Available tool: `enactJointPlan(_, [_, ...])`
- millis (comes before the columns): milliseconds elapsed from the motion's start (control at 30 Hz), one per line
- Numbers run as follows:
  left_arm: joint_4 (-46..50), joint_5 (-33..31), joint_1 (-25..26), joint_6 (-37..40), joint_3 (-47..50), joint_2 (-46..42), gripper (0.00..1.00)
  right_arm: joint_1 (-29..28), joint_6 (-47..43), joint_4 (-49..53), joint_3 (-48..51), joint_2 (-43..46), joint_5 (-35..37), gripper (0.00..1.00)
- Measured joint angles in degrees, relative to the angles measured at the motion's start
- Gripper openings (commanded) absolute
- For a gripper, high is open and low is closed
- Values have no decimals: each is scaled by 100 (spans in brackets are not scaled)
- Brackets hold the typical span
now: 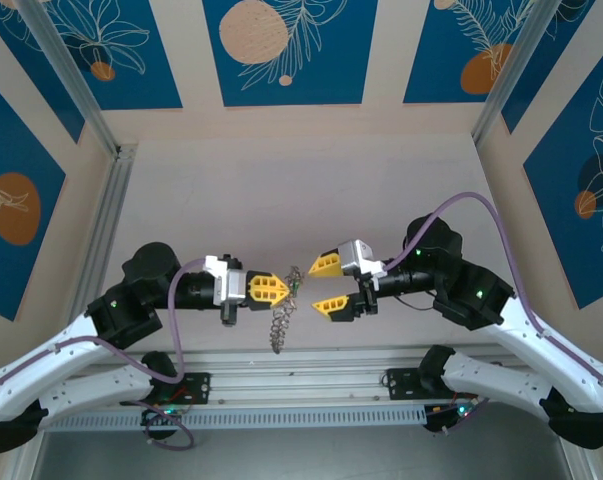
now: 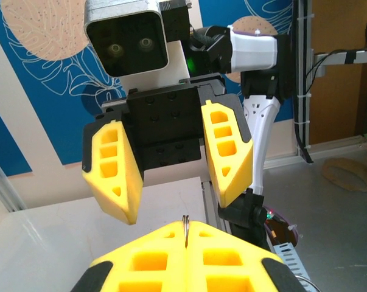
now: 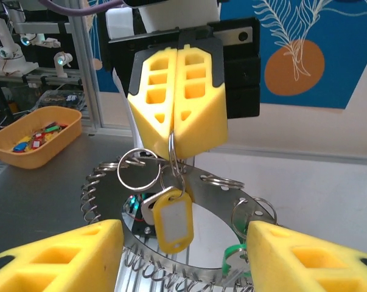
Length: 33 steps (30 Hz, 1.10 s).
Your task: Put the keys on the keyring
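Your left gripper [image 1: 285, 290] clamps the keyring [image 1: 280, 328] aloft, your right gripper [image 1: 314, 286] gapes; the green key [image 3: 234, 257] looks threaded, the brass one unconfirmed.

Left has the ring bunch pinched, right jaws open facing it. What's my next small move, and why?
Probably ease the right gripper forward to close on the rim of the keyring: it dangles from the thin ring pinched by the shut left gripper, and the right jaws are open, empty.
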State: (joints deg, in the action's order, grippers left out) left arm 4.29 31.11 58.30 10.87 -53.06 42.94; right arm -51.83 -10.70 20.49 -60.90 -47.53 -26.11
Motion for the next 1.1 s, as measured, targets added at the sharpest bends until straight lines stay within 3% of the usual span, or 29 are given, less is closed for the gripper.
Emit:
enactJointPlan(633, [-669,232,-4,-457,214,-33,0,-439,-87,-1003,120,-424,-7,20])
enactJointPlan(800, [-820,201,-7,-501,247,111,0,-439,-85,-1038,179,-420,-81,0])
enactJointPlan(1100, [-946,46,-11,-592,382,107,0,-420,-162,-879,179,-369,146,0])
